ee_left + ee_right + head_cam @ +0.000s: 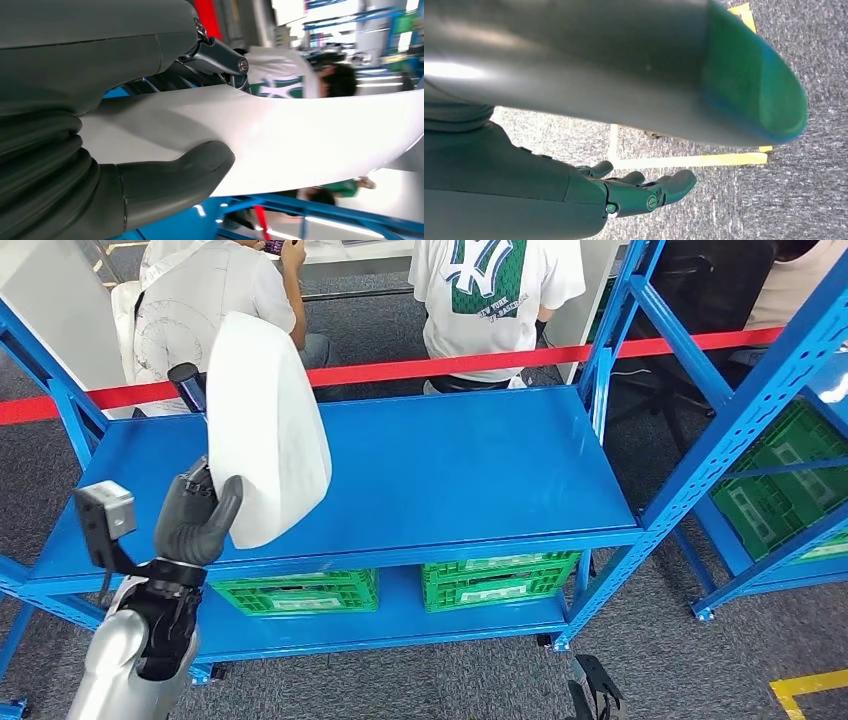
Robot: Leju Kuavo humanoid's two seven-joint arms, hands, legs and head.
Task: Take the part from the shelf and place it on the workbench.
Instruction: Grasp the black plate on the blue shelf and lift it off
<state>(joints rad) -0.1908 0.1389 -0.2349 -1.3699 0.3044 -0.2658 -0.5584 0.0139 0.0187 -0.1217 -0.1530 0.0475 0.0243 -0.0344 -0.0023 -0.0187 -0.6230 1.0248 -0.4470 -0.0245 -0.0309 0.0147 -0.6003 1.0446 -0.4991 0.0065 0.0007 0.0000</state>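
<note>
Our left hand [195, 520] grips the white curved part [265, 430], thumb across its lower edge, holding it upright over the left end of the blue shelf. The shelf lies bare out to its right edge. Our right hand [644, 192] hangs over grey carpet [804, 200], fingers loosely apart, holding nothing. Three people [495, 300] sit behind red tape [450, 365].

Three people sit behind a red tape, with green crates stored below.

The flat red barrier tape [480, 362] stretches across the back. Beyond it, one person in a white shirt with a green logo [490, 290], another in a white shirt [205, 300] with a grey print. Two green slotted plastic crates [300, 592] [497, 580] sit side by side underneath; more green crates [780, 480] to the right. Grey carpet floor [700, 660] carries yellow tape markings [805, 687].
</note>
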